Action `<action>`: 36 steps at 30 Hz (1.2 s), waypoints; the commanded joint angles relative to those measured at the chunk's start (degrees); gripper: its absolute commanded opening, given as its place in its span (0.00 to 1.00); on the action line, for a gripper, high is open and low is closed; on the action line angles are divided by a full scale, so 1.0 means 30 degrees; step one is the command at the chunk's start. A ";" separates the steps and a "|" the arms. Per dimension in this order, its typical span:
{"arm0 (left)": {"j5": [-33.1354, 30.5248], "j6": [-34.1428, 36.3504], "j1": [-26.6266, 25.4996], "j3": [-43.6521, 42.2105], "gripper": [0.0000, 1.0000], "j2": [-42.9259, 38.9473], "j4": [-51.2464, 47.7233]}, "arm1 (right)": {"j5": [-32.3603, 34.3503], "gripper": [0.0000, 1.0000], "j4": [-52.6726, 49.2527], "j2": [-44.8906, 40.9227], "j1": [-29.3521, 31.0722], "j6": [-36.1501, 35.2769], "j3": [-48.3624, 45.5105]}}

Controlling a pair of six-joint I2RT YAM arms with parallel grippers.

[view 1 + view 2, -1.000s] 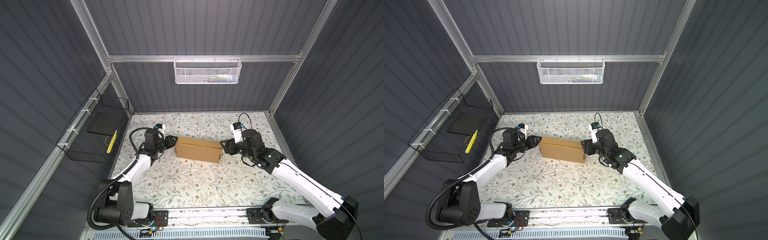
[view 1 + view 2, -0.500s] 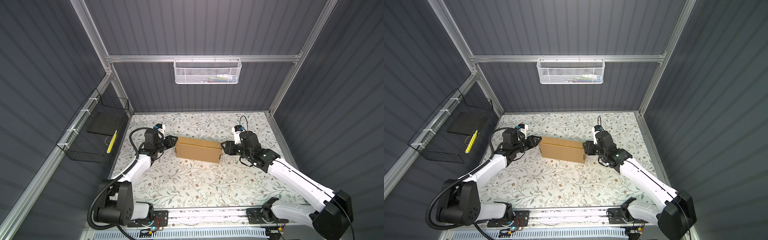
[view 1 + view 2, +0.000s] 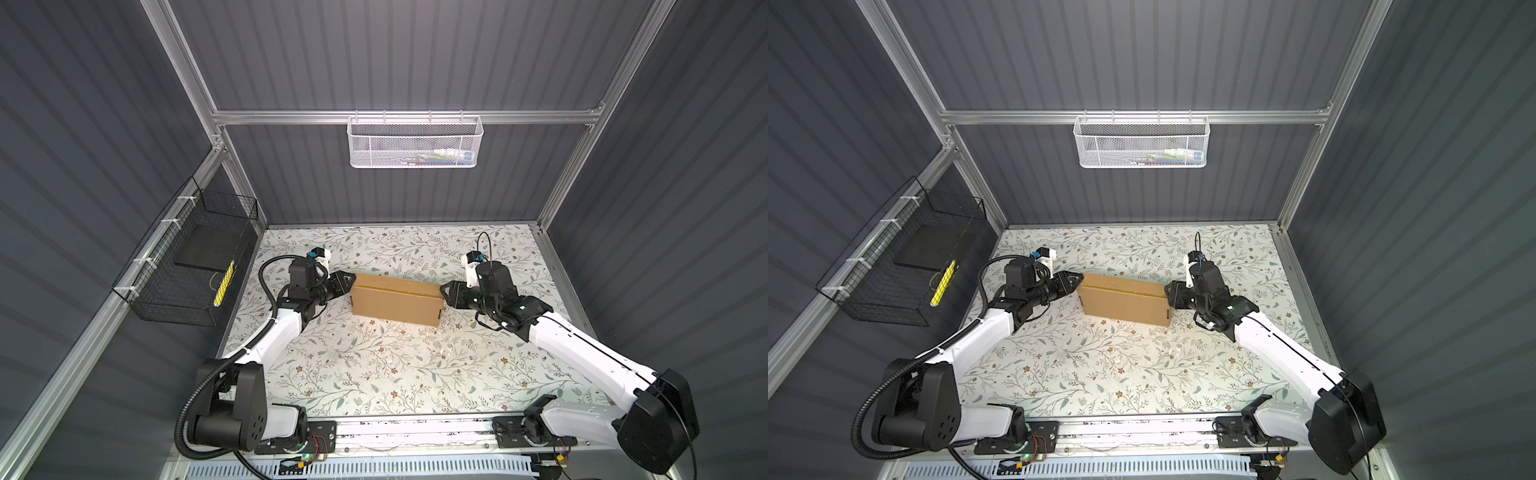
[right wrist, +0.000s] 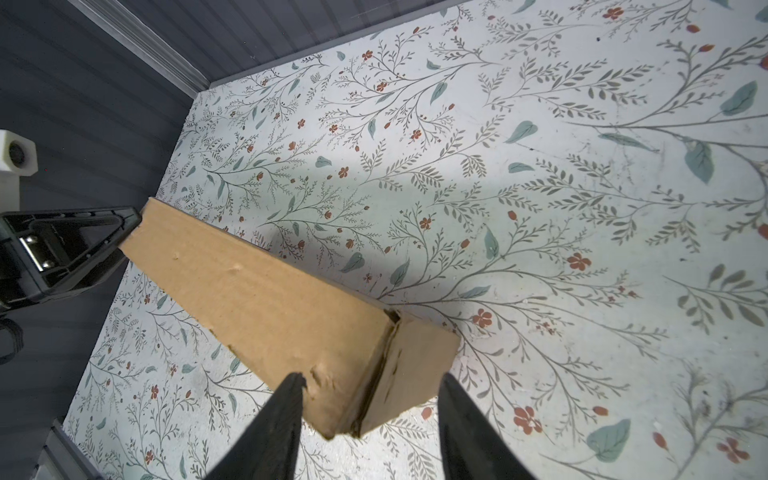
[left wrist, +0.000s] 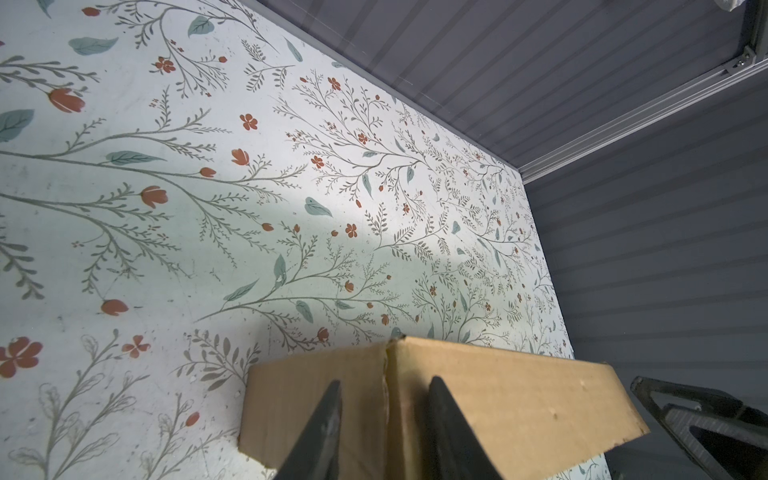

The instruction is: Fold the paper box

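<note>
The paper box is a closed brown cardboard block lying slightly askew in the middle of the floral table. My left gripper is at its left end. In the left wrist view that gripper has its jaws a little apart, with the tips against the box on either side of a corner edge. My right gripper is open at the right end and straddles the box's corner. One of its fingers touches the long face and the other stands clear.
A white mesh basket hangs on the back wall. On the left wall hangs a black wire basket. Dark panel walls close in the table at the back and both sides. A metal rail runs along the front edge.
The right gripper has moved in to the box's right end and its jaws have narrowed. The left gripper and the box have not moved.
</note>
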 commanded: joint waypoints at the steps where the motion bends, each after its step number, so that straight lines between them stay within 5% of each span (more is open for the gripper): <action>1: -0.0151 0.0125 0.0068 -0.0359 0.35 0.0053 -0.1528 | -0.0376 0.53 0.0454 0.0192 -0.0114 0.0141 -0.0199; 36: -0.0238 0.0235 0.0068 -0.0334 0.40 -0.0343 -0.1778 | -0.1323 0.40 0.1733 0.1578 -0.0270 0.0747 -0.1221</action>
